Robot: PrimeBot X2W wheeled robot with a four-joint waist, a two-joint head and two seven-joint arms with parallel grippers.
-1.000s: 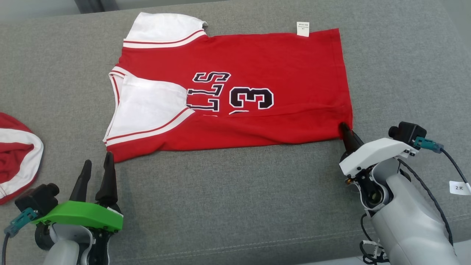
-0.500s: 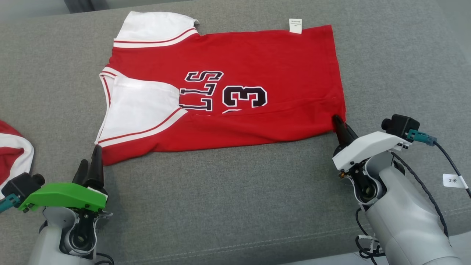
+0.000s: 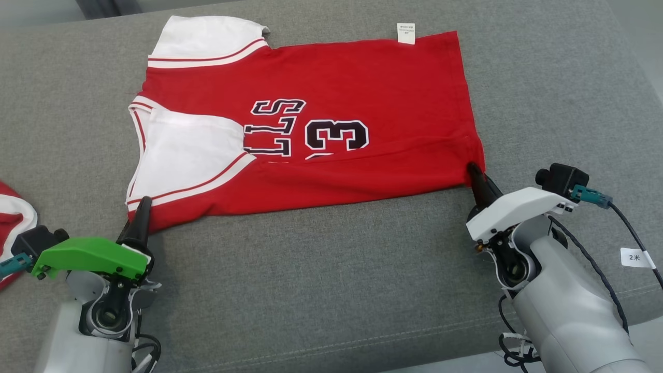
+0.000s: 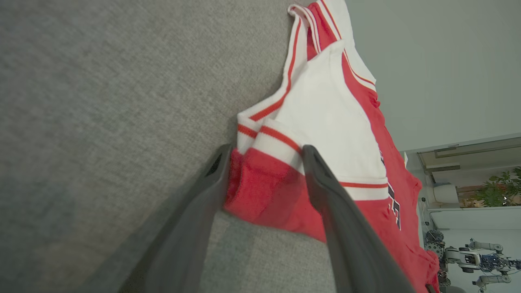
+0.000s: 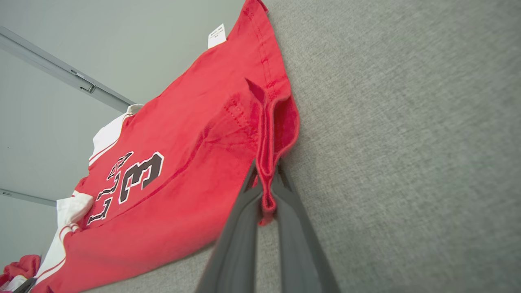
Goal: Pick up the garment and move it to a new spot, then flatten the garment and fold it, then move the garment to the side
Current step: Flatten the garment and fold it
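Jersey [image 3: 311,129] flat on grey cushion [image 3: 331,274]

A grey woven upholstered surface [image 3: 331,290] is spread across most of the head view, and a stitched seam [image 3: 362,343] is seen along its lower part. A crumpled red-and-white cloth [image 3: 13,228] is laid on it at the left edge. In the left wrist view, a pale grey wall [image 4: 427,61] is shown at the upper right and a green potted plant [image 4: 494,195] at the right edge.

Garment [image 3: 393,93] lies on cushion [image 3: 331,290], left pincer [image 3: 141,211] and right pincer [image 3: 474,172] at corners.
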